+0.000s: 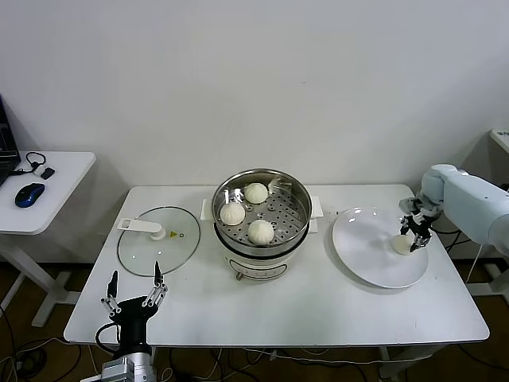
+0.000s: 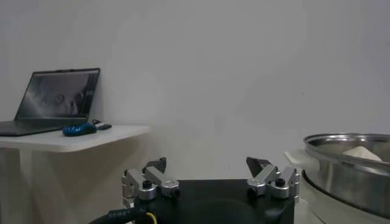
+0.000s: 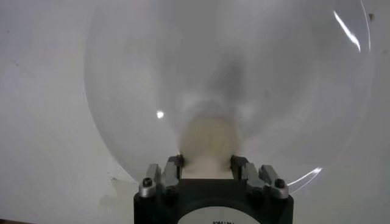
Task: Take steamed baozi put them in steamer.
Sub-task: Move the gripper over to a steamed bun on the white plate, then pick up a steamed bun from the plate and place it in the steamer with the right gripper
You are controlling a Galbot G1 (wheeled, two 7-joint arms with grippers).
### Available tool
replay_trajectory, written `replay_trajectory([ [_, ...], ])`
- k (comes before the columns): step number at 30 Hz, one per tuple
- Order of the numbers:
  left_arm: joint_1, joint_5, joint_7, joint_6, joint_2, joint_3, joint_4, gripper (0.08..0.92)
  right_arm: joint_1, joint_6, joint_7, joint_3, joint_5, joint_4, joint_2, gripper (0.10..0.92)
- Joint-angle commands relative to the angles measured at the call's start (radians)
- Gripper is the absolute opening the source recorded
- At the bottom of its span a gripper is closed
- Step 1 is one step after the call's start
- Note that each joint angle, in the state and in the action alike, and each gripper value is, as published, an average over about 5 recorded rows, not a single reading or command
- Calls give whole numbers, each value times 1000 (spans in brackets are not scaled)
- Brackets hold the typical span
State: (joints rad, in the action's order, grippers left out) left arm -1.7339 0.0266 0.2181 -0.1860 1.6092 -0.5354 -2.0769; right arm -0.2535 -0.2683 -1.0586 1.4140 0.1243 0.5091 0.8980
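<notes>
Three cream-white baozi (image 1: pixel 256 192) (image 1: pixel 232 213) (image 1: pixel 260 231) lie on the perforated tray of the steel steamer (image 1: pixel 298 208) at the table's middle. A fourth baozi (image 1: pixel 402 245) sits on the right part of the white plate (image 1: pixel 366 247). My right gripper (image 1: pixel 415 232) is down over it, and in the right wrist view (image 3: pixel 207 165) its fingers are closing on both sides of this baozi (image 3: pixel 208 140). My left gripper (image 1: pixel 135 288) is open and empty, parked at the table's front left edge. In the left wrist view (image 2: pixel 207 167) the steamer (image 2: pixel 347 164) stands off to one side.
A glass lid with a white handle (image 1: pixel 159 239) lies flat left of the steamer. A small side table (image 1: pixel 48 199) to the far left holds a blue mouse (image 1: pixel 29 194) and a laptop (image 2: pixel 58 100).
</notes>
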Motion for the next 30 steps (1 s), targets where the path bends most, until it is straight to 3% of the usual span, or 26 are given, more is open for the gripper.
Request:
replay_trajectory([
  [1, -2, -1, 0, 0, 49, -2, -5, 823, -47, 13, 1, 35, 14, 57, -18, 520],
  [4, 0, -2, 0, 2, 49, -3, -7, 823, -132, 31, -2, 118, 63, 144, -43, 485],
  [19, 11, -6, -6, 14, 49, 20, -22, 823, -804, 135, 18, 679, 438, 670, -49, 492],
  [30, 20, -25, -14, 28, 49, 31, -30, 823, -998, 288, 102, 762, 610, 922, 43, 492],
])
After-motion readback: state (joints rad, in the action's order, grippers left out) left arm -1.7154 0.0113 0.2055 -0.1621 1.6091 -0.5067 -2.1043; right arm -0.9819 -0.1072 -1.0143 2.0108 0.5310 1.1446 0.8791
